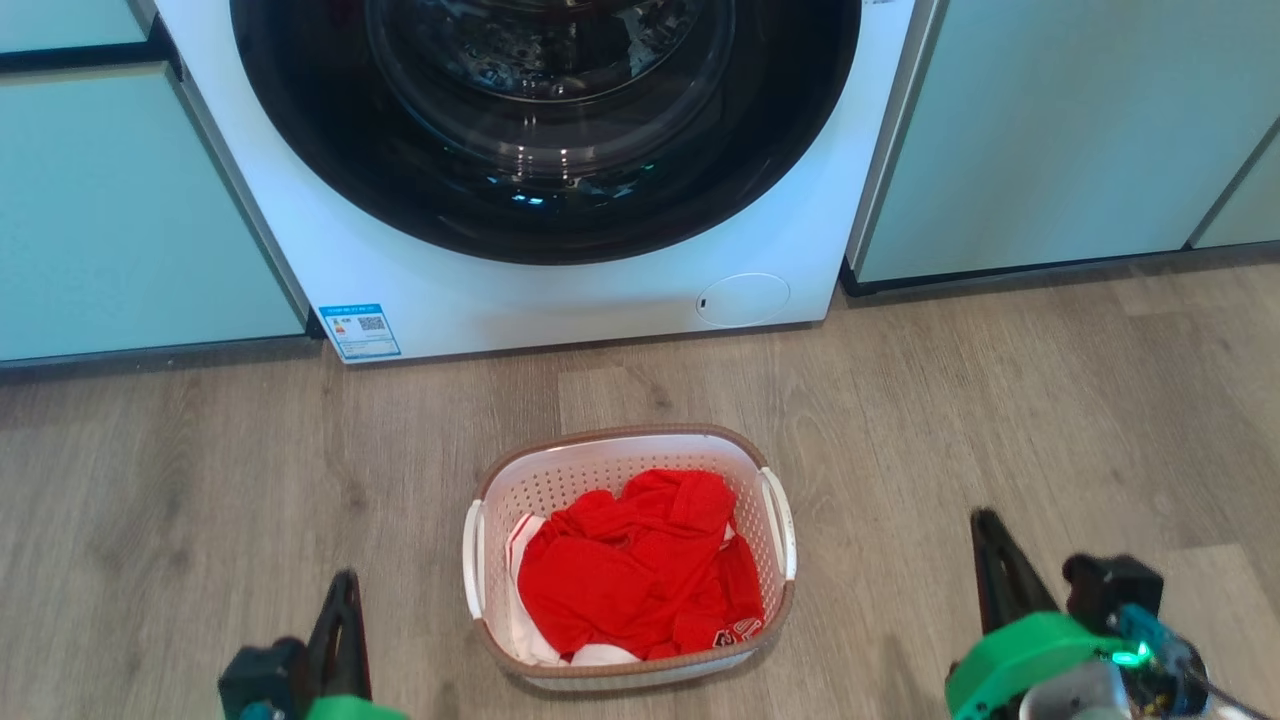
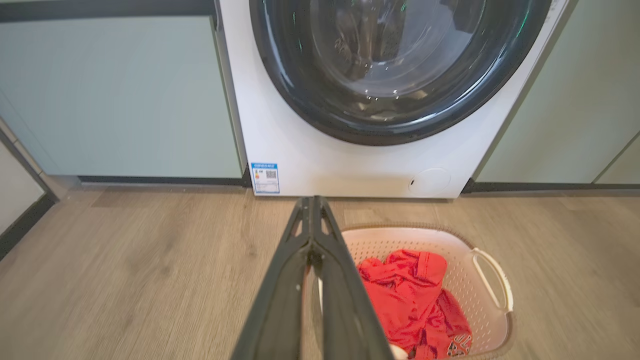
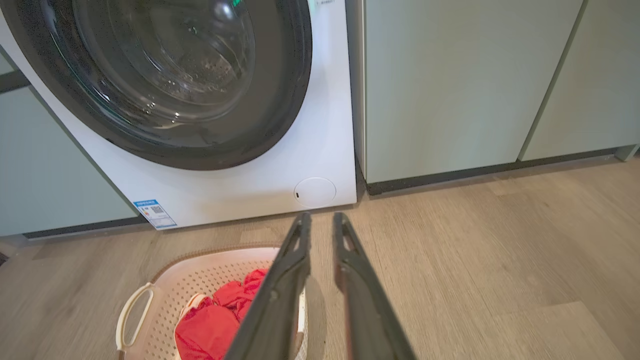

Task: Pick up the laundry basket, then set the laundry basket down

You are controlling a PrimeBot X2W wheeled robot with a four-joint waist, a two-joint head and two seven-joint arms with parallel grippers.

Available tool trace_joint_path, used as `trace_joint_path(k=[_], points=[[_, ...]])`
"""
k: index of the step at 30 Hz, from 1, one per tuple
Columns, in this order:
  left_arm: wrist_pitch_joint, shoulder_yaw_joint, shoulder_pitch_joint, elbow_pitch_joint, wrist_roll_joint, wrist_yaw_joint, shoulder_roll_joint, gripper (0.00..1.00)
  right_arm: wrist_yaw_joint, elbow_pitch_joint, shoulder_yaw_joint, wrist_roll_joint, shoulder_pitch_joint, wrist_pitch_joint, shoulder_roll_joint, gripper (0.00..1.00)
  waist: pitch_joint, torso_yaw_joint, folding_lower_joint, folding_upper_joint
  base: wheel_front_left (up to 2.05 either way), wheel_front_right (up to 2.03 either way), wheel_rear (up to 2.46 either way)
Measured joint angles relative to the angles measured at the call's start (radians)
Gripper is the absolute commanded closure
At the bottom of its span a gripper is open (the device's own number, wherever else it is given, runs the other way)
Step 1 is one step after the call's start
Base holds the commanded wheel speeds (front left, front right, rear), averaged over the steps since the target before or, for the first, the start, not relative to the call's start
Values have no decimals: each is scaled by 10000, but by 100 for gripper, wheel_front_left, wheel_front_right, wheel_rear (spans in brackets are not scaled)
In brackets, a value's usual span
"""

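Wooden floor (image 1: 200,480): laundry basket (image 1: 620,437) with red clothing (image 1: 630,570), washing machine (image 1: 560,300) behind it. Left gripper (image 2: 312,201) left of basket, jaws together; right gripper (image 3: 321,216) right of basket, jaws slightly apart, gripping nothing.

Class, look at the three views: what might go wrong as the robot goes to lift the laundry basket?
1. The left hand is shut and the right hand barely open, both clear of the laundry basket. Unless opened, they may shove it toward the washing machine instead of gripping its side handles.
2. An uneven lift could tip it and spill the red clothing.
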Motion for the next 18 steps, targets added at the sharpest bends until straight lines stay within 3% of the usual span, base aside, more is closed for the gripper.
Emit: trace_joint_path(k=[18], points=[[364,35,75,389,-1981,-194,8,100,0,297,-75,1831,280,341,4,100,4,91,0,0,0,0,0]])
